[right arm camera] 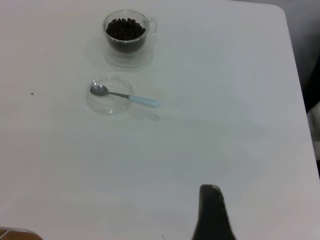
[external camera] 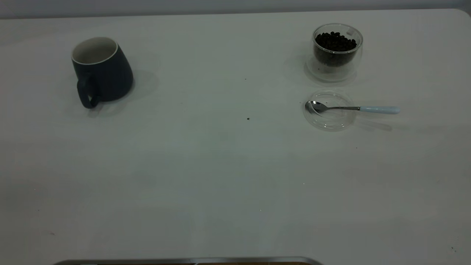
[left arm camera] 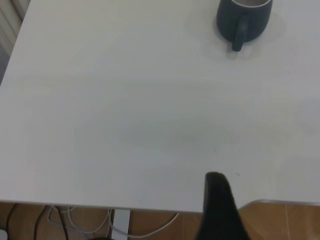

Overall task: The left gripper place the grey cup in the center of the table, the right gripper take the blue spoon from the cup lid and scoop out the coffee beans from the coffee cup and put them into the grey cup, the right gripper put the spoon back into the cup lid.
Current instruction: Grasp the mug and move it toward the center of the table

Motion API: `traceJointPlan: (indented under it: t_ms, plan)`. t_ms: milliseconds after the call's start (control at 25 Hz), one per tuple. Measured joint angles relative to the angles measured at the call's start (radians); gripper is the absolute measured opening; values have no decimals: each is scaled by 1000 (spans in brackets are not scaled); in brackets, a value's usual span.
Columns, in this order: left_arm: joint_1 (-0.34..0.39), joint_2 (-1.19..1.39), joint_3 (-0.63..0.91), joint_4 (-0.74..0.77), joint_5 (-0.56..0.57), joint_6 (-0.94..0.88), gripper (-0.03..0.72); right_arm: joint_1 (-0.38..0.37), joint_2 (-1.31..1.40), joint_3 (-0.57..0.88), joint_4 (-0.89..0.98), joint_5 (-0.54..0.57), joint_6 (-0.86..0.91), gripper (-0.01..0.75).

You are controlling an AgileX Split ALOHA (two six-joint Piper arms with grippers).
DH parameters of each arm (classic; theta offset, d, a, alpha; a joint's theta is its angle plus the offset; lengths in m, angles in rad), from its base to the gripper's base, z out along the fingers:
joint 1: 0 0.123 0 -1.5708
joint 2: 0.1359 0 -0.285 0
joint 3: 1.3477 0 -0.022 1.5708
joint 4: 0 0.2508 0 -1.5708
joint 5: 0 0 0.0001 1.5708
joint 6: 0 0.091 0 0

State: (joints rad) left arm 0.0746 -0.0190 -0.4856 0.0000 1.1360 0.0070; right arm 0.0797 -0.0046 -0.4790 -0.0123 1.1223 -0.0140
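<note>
The grey cup, dark with a white inside, stands upright at the table's far left, handle toward the front; it also shows in the left wrist view. The glass coffee cup full of coffee beans stands at the far right. In front of it lies the clear cup lid with the blue-handled spoon resting on it, bowl on the lid, handle sticking out. My left gripper hangs over the table's near edge, far from the grey cup. My right gripper is well short of the spoon. Neither arm shows in the exterior view.
A dark speck lies near the table's middle. A metal strip runs along the front edge. Cables hang below the table's near edge. The table's right edge runs close to the right arm.
</note>
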Motion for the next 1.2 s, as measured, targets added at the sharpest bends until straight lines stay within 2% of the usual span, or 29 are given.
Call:
traceJointPlan:
  t_ms: [880,1200]
  plan:
    - [0,0,0,0,0,2,567,0,0,0,0,0,0,565]
    - [0,56,-24,-55,0,2,567,0,0,0,0,0,0,565]
